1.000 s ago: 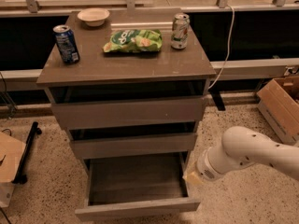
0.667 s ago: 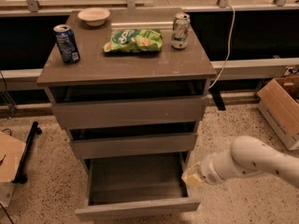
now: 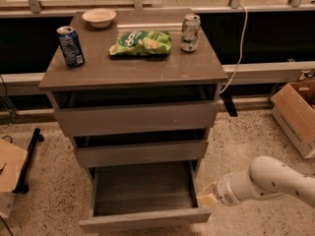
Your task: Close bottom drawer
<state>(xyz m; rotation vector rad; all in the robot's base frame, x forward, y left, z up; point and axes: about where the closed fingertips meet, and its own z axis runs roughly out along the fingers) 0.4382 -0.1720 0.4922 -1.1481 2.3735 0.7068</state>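
Gripper (image 3: 207,196), carried on a white arm (image 3: 275,181) that reaches in from the right edge of the view, is held low near the floor. Whether it is open or closed cannot be told. It is set at the right front corner of the bottom drawer (image 3: 142,191), touching or just beside the side wall; which of the two cannot be made out. The step in hand is judged to be the approach to the push, since the drawer is not yet closed. For the next move, the gripper would have to be brought round to the outer face of the front panel (image 3: 147,221) and pressed straight toward the cabinet, near the panel's middle so that the box is not skewed on its runners. Directly beside the gripper the bottom drawer is seen pulled far out, its deep grey box with nothing seen in it and its flat front without a handle. Above the gripper, the middle drawer (image 3: 140,152) and top drawer (image 3: 135,118) are pushed nearly home. Farthest off, on the cabinet top (image 3: 133,68), a blue can (image 3: 70,45), a green chip bag (image 3: 140,43), a pale can (image 3: 190,32) and a bowl (image 3: 99,17) are set.
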